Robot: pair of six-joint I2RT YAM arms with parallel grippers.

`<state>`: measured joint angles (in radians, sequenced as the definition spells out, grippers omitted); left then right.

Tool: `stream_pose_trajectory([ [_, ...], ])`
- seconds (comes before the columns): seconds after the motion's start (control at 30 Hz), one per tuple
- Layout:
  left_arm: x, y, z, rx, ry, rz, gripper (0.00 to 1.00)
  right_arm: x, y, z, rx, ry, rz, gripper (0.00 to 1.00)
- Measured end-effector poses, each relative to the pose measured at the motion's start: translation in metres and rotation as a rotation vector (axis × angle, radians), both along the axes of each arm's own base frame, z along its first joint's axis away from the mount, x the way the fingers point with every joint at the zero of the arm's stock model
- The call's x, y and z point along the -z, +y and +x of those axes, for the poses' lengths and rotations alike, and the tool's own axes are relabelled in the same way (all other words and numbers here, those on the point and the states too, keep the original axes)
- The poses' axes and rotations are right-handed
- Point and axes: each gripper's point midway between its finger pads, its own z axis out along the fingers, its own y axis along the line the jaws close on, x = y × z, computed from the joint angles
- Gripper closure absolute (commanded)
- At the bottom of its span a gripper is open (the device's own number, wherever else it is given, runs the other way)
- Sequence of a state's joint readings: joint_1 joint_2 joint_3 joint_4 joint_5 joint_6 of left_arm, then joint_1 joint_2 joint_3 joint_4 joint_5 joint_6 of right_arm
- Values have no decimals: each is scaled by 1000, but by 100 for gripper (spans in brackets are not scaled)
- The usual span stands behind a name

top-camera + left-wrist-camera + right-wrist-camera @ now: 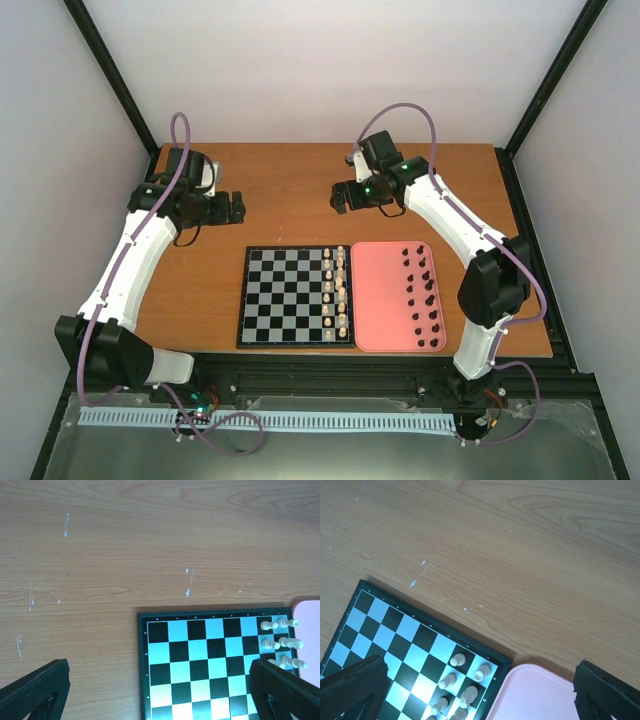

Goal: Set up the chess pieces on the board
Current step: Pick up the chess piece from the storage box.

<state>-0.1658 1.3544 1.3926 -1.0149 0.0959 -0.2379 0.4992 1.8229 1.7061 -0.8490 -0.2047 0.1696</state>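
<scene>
Currently both claws stand fully spread and empty. The left gripper (pixel 235 207) hovers over the far left part of the tabletop (pixel 200 290). The right gripper (pixel 341 197) hovers over the far middle. Both are well apart from the pieces.

The board (pixel 280 300) lies at the near edge of the tabletop, near its middle. The pink tray (pixel 375 300) lies just beside the board's right edge. The black chess pieces (pixel 411 290) stand in two rows in the right half of the tray; none is on the board. The cream-white pieces (pixel 340 290) occupy the two rows along the board's right edge, and its left rows are bare.

Probable hazards:

- Toppling neighbours. The black pieces stand close together, and a wide-spread jaw descending on one is likely to strike the next.
- Slipping. Each piece is tiny against the fingers, so an off-centre closure may pinch it out sideways or tilt it.
- Sweeping the white rows. The path from tray to the left rows crosses them, and a low carry would knock them down.
- Arm conflict. Both arms reaching toward the tray together may collide.
- Shifting the board. A hard placement may push it.
</scene>
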Motion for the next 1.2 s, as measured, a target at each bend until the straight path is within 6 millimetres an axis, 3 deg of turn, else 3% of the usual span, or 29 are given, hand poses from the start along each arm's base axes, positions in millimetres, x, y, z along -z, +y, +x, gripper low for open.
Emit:
stream_pose_trajectory([
  [0.4,-1,2,1,-6,-5,12,0,1,-11,4,36,-4,-35,0],
  [0.63,-1,2,1,-6,-6,12,0,10,-45,14,127,14,-91,13],
  [0.8,-1,2,1,-5,-6,13,0,47,-95,11,229,100,-155,35],
  [0.97,0,2,1,-5,-4,13,0,79,-110,-8,240,178,-213,62],
  [1.2,6,3,-1,-6,11,19,0,103,-122,-24,253,249,-241,61],
])
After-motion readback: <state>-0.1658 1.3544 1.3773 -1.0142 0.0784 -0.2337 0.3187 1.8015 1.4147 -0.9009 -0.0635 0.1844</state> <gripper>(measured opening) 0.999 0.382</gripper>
